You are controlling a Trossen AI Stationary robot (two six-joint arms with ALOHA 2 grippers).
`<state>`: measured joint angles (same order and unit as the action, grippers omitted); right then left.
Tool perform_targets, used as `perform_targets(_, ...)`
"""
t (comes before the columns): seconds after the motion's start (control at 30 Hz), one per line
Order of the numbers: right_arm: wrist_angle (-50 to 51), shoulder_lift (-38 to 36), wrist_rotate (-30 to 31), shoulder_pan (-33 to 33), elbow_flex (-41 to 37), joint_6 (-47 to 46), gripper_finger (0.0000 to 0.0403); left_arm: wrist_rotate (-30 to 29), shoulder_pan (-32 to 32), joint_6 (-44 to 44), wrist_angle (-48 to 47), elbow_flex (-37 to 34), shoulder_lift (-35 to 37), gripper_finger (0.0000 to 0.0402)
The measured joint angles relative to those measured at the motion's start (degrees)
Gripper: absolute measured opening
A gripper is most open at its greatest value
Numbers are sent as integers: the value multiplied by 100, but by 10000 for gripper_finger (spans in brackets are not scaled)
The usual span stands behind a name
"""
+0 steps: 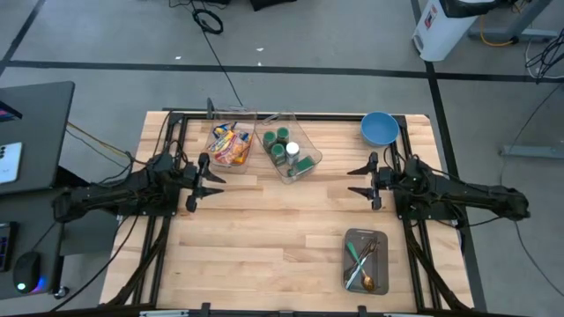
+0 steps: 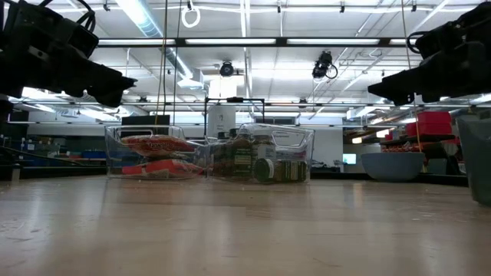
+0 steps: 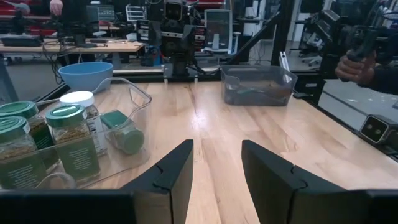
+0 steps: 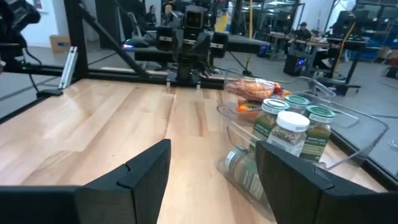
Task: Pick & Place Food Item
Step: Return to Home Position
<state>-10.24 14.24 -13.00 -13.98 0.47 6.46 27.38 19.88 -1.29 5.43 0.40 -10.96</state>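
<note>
The table (image 1: 264, 238) was pale butcher-block wood with black rails along its sides. It stood on a gray floor crossed by dark tape lines. A desk (image 1: 35, 114) sat off its left side, and a white unit (image 1: 441, 26) stood past its upper right corner in the high view. The low view looked across the wood into a wide workshop under strip lights. In the left wrist view a person's hand (image 3: 353, 65) showed beyond the table's edge.

Two clear tubs sat side by side near the upper edge in the high view. The left tub (image 1: 231, 132) held snack packs (image 1: 229, 148). The right tub (image 1: 304, 163) held green-lidded jars (image 1: 284, 145), some upright and at least one on its side. A blue bowl (image 1: 379, 129) stood close to the upper right corner, just inside the rail.

The gray bin (image 1: 347, 255) lay near the lower edge on the right side. In it were utensils lying crossed over one another.

The left gripper (image 1: 204, 182) hung above the wood at the left, below the snack tub in the high view. Its fingers were spread apart and held nothing. The right gripper (image 1: 354, 180) faced it from the right, raised above the table. Its fingers were likewise apart and held nothing.

Bare wood ran between the two grippers and down across the lower left of the table. The bin sat well apart from both tubs, and from each gripper.
</note>
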Motion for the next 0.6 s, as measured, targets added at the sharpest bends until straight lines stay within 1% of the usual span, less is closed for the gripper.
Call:
perform_targets(0.2, -13, 0, -75, 2, 0, -161, 244, -31, 0, 82, -20, 0, 0, 145)
perform_targets(0.6, 52, 0, -72, 0, 0, -127, 244, -33, -2, 173, -22, -2, 0, 145)
